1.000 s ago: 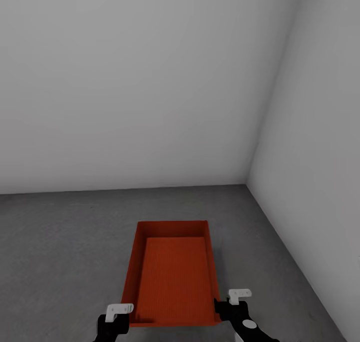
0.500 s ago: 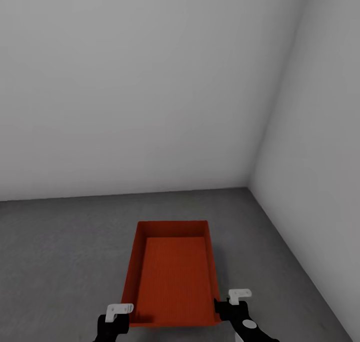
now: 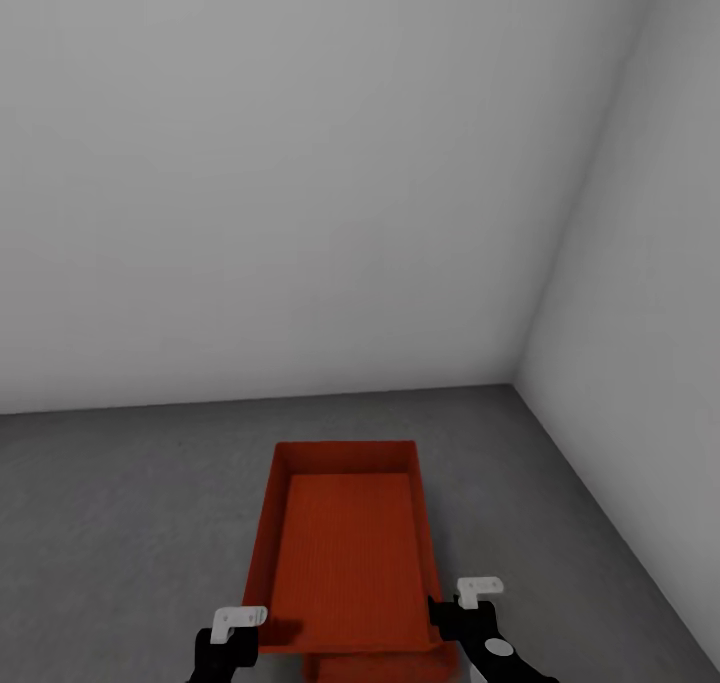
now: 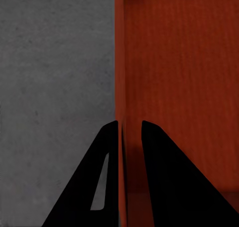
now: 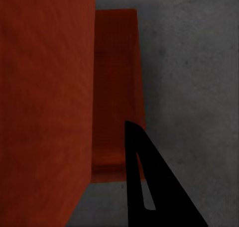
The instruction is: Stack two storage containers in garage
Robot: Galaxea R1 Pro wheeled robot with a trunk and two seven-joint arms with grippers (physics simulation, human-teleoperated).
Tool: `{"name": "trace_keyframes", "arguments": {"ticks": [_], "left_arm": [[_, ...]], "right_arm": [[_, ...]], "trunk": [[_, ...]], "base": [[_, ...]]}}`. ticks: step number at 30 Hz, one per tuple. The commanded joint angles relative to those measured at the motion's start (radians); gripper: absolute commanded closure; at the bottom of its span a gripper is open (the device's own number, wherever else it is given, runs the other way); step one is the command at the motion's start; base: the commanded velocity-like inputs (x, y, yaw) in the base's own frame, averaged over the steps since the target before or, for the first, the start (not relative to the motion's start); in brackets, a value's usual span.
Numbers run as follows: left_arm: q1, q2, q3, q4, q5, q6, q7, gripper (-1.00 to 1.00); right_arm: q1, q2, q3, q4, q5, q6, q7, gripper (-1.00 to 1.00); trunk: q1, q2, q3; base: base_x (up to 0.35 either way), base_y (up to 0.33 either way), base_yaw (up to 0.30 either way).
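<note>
Above the garage's grey floor [image 3: 120,523], both grippers, left [image 3: 236,631] and right [image 3: 470,603], pinch the carried container's [image 3: 345,553] side walls; the second container [image 3: 385,668] lies below at 6 o'clock, long axes parallel.

1. An orange-red bin [image 3: 345,553] is held between the left gripper [image 3: 236,635] and right gripper [image 3: 476,613]
2. A second bin [image 3: 385,666] shows just beneath
3. Grey floor [image 3: 120,523] meets pale walls [image 3: 300,183]

held container [image 3: 345,553] — between left claw [image 3: 236,631] and right claw [image 3: 470,608] | second container [image 3: 385,666] — below it, on floor [image 3: 120,523] | walls behind, right
</note>
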Motion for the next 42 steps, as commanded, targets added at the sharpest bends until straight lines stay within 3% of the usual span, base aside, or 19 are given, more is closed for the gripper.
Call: {"name": "trace_keyframes", "arguments": {"ticks": [1, 20, 42], "left_arm": [[-0.001, 0.001, 0.016, 0.000, 0.010, -0.003, 0.008, 1.00], [-0.001, 0.001, 0.016, 0.000, 0.010, -0.003, 0.008, 1.00], [-0.001, 0.001, 0.016, 0.000, 0.010, -0.003, 0.008, 1.00]], "right_arm": [[-0.001, -0.016, -0.007, 0.001, 0.000, -0.004, -0.012, 1.00], [-0.001, -0.016, -0.007, 0.001, 0.000, -0.004, -0.012, 1.00], [-0.001, -0.016, -0.007, 0.001, 0.000, -0.003, -0.012, 1.00]], "trunk": [[0.000, 0.000, -0.001], [0.000, 0.000, -0.001], [0.000, 0.000, -0.001]], "base": [[0.127, 0.066, 0.000], [0.166, 0.008, 0.000], [0.010, 0.000, -0.079]]}}
